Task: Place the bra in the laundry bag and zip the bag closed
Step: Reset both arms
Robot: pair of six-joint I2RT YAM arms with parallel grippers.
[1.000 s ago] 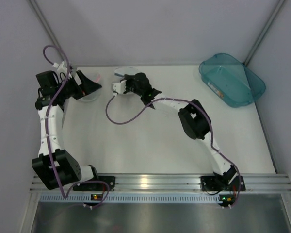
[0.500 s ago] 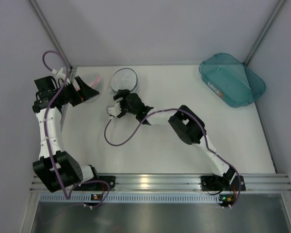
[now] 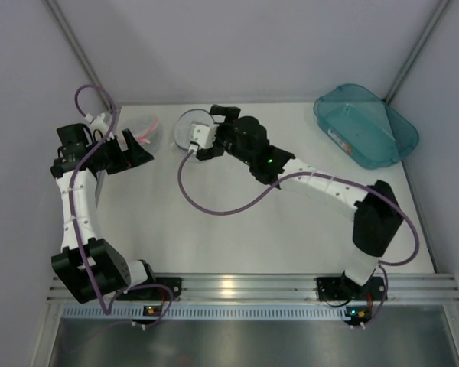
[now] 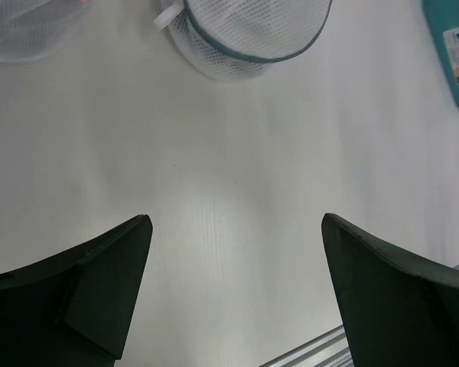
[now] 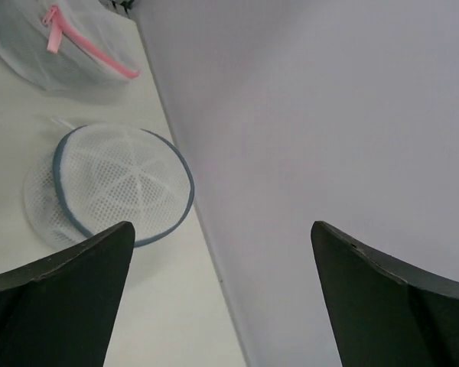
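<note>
The laundry bag [image 3: 188,127], round white mesh with a grey zip rim, lies near the table's back edge. It also shows in the left wrist view, laundry bag [image 4: 245,30], and in the right wrist view, laundry bag [image 5: 115,187]. No black fabric shows through the mesh, and the bra is out of view in every frame. My right gripper [image 3: 212,130] hovers just right of the bag, open and empty; the right gripper [image 5: 222,229] faces the back wall. My left gripper [image 3: 138,147] is open too, to the left of the bag. Only bare table lies under the left gripper [image 4: 236,222].
A second round mesh bag with a pink rim [image 3: 144,130] lies left of the laundry bag, close to my left gripper. A teal plastic bin [image 3: 366,126] stands at the back right. Grey walls close in the back and sides. A purple cable [image 3: 214,206] loops over the table's middle.
My right gripper was shut at the laundry bag, drew back towards the near side, then opened and swung up to the bag's right side. The left gripper barely shifted.
</note>
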